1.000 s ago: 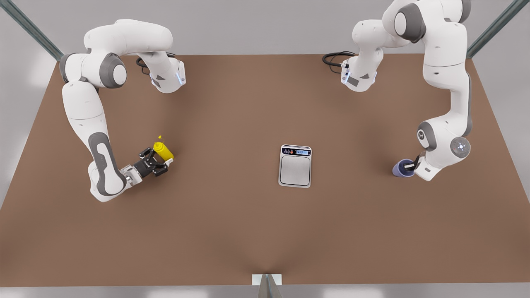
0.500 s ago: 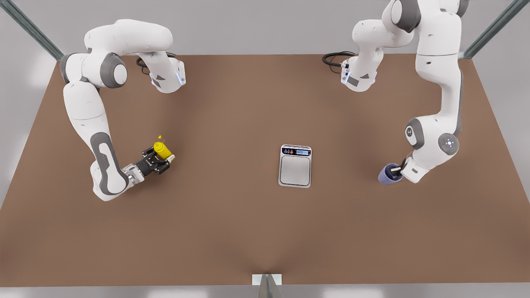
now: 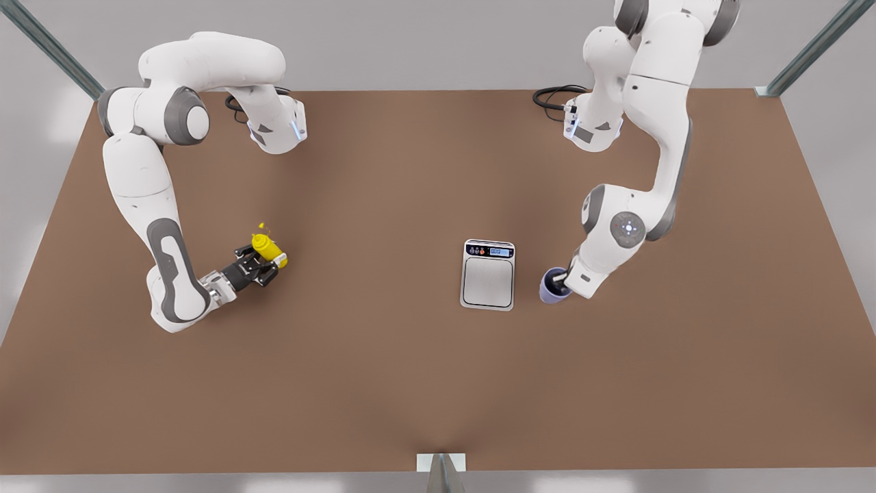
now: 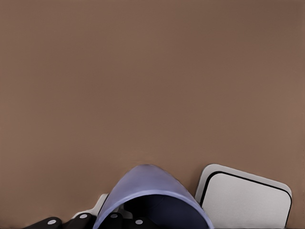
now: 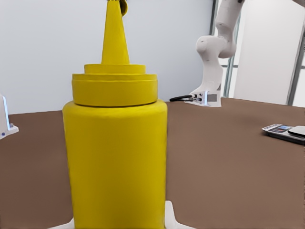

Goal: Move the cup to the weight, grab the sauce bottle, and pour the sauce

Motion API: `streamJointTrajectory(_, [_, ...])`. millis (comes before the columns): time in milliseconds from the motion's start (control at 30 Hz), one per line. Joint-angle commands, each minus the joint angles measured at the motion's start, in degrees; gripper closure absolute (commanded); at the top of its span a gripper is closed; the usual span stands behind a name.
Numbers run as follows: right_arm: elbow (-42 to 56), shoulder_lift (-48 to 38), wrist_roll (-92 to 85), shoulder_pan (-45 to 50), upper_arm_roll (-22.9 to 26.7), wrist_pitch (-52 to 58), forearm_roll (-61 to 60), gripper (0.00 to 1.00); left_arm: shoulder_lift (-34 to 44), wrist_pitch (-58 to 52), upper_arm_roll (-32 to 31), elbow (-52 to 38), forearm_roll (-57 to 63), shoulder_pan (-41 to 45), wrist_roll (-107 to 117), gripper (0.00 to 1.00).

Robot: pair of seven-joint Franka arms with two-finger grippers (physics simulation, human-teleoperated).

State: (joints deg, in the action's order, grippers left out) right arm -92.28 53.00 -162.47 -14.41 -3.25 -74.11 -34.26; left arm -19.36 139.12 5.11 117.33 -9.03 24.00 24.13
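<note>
The silver scale (image 3: 487, 282) lies flat at the table's middle. The lavender cup (image 3: 549, 289) hangs just off the scale's edge on the front view's right, with my left gripper (image 3: 561, 279) shut on its rim. In the left wrist view the cup (image 4: 147, 188) is close up, tilted, with the scale's platform (image 4: 245, 200) right beside it. On the front view's left the yellow sauce bottle (image 3: 268, 249) stands upright with my right gripper (image 3: 262, 265) shut on its body. The right wrist view has the bottle (image 5: 116, 162) very close and the scale (image 5: 286, 131) far off.
The brown table (image 3: 383, 383) stretches wide around the scale. Both arm bases stand at the back edge, with a black cable (image 3: 553, 96) by one. A small metal bracket (image 3: 441, 467) sits at the front edge.
My left gripper carried the cup from the right toward the front view's left, up to the scale's edge. My right gripper's fingers closed in on the bottle.
</note>
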Motion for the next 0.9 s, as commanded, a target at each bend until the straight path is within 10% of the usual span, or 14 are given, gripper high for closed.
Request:
streamJointTrajectory(0, [0.00, -0.09, 0.04, 0.00, 0.00, 0.11, -0.02, 0.42, -0.07, 0.01, -0.02, -0.08, -2.83, 0.51, 0.65, 0.79])
streamJointTrajectory(400, [1.14, -6.59, 22.44, -0.44, -0.09, -5.07, -14.87, 0.44, -2.26, 2.21, 0.07, -1.84, -0.55, 12.03, 19.81, 0.79])
streamJointTrajectory(700, [-2.55, -19.42, 75.43, 3.77, -16.00, -47.52, 1.99, 0.44, -5.60, 3.79, -0.45, -4.57, 3.23, 13.97, 28.34, 0.78])
streamJointTrajectory(867, [-4.05, -23.03, 97.24, 7.91, -15.82, -57.54, 19.92, 0.44, -6.83, 4.85, -1.33, -4.74, 3.14, 14.05, 29.04, 0.41])
